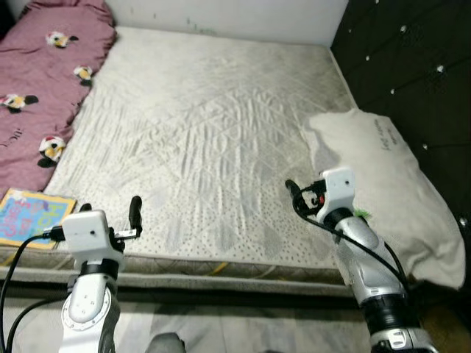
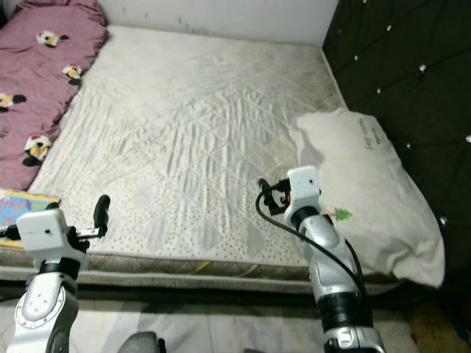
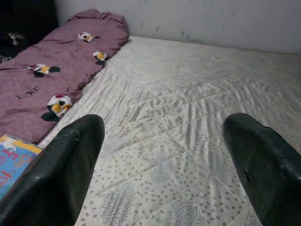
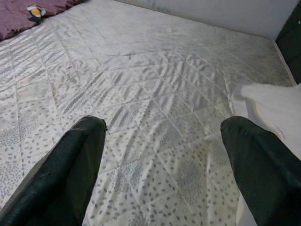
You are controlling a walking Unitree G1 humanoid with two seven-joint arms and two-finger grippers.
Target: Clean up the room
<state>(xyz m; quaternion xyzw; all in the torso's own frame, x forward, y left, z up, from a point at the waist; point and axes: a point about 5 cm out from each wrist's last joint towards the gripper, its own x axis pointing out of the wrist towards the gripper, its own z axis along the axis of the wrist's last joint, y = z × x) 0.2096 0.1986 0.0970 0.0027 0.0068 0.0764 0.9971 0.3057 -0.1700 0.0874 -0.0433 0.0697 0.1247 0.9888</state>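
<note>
Nearest the camera, the two silver arms reached out over the near edge of the bed, the left hand (image 1: pixel 110 213) and the right hand (image 1: pixel 296 197) each with its two black fingers spread wide and holding nothing, both hovering well above the cream quilted mattress (image 1: pixel 213 140) as if made ready before a target was chosen. The likeliest thing to tidy, the white rumpled pillow (image 1: pixel 390 184), lay tilted against the black tufted headboard (image 1: pixel 412 66) just beside the right hand, probably left there askew. Farther out on the robot's left, a colourful picture book (image 1: pixel 29 217) rested at the mattress's near corner, touching the mauve blanket printed with cartoon mice (image 1: pixel 37 88) bunched along that side by the white wall (image 1: pixel 228 15).
</note>
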